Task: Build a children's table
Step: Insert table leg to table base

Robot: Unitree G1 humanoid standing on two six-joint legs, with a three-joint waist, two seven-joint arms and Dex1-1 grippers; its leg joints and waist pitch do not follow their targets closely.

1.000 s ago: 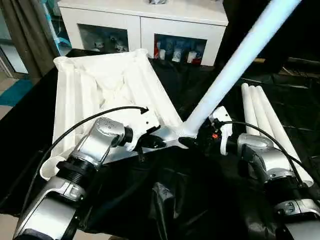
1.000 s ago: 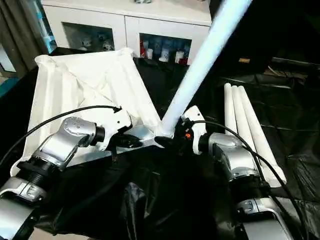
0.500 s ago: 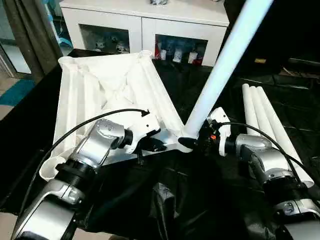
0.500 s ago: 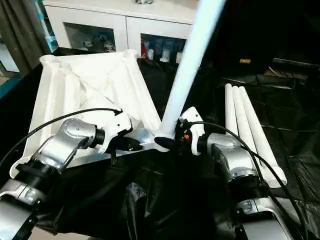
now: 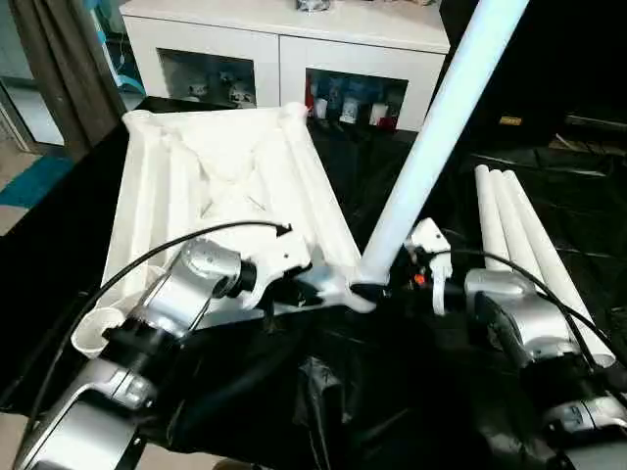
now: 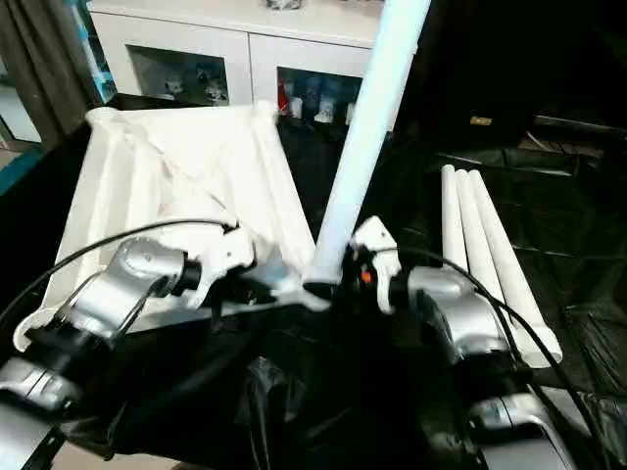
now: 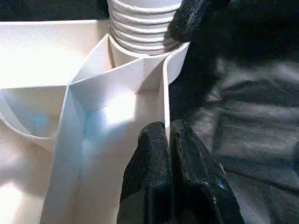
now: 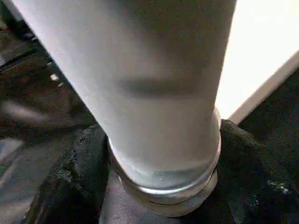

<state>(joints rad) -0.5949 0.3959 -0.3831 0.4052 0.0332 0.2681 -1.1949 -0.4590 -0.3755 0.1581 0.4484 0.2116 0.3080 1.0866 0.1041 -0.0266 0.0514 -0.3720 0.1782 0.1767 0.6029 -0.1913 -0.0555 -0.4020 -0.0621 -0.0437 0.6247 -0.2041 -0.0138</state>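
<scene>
Assembly of the children's table is standing at the first-leg stage. White plastic rectangular tabletop (image 5: 225, 196) is lying ribbed underside up on the black-draped worktop (image 5: 549, 166), tilted, with its near corner raised toward the robot. Left claw (image 7: 169, 140) is clenched on a thin upright wall of the tabletop's edge beside the corner socket, both black fingers (image 7: 149, 154) pinching the white rim between them; this hold is judged to be steadying the tabletop and presenting the socket. Long white tapered tube leg (image 5: 431, 147) is standing steeply out of that near corner socket (image 5: 355, 291), leaning away up and to the right, its threaded end visible in the left wrist view entering the socket collar. Right claw (image 5: 392, 286) is sitting at the foot of this leg with black fingers (image 8: 79, 172) on either side of the tube; whether it is gripping firmly or merely encircling cannot be told. Its placement low on the leg is judged to suit guiding or turning the end into the socket. Three further white tube legs (image 5: 514, 235) are lying side by side, touching, on the worktop to the right. White glass-door cabinet (image 5: 284, 49) is standing behind.
</scene>
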